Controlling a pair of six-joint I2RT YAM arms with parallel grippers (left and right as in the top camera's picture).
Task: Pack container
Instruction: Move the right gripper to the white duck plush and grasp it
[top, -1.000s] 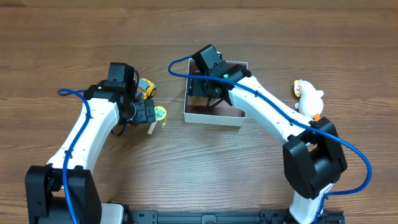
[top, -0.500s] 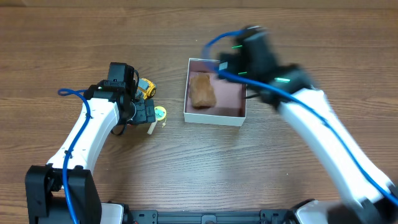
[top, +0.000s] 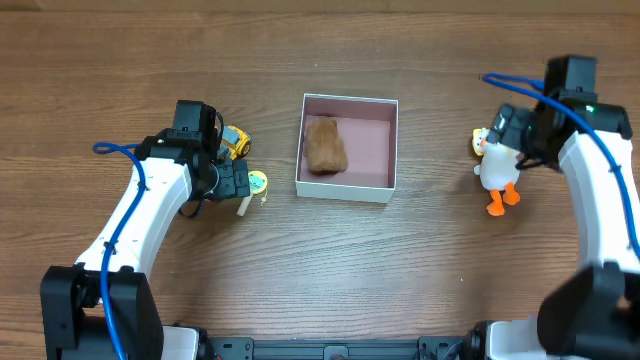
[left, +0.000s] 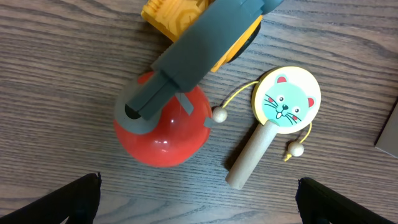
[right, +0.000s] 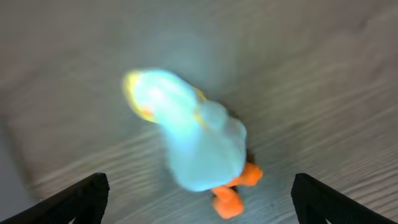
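- Worktop (top: 300, 260): wood-grain.
- Yellow toy vehicle (left: 174, 15): its grey arm lies across the red ball (left: 165, 140).
- Wooden rattle drum (left: 286, 99): cat face, two beads on strings, just beside the ball.
- Brown lumpy toy (top: 324, 146): inside the container (top: 390, 140), left half.
- White duck (top: 497, 165): orange feet, well apart on the right.

Open box (top: 368, 150) near the middle of the wooden table (top: 320, 270).
Square and shallow, white outside and dusky pink inside, it sits flat with its top open; a brown lump (top: 324, 146) lies in its left half.
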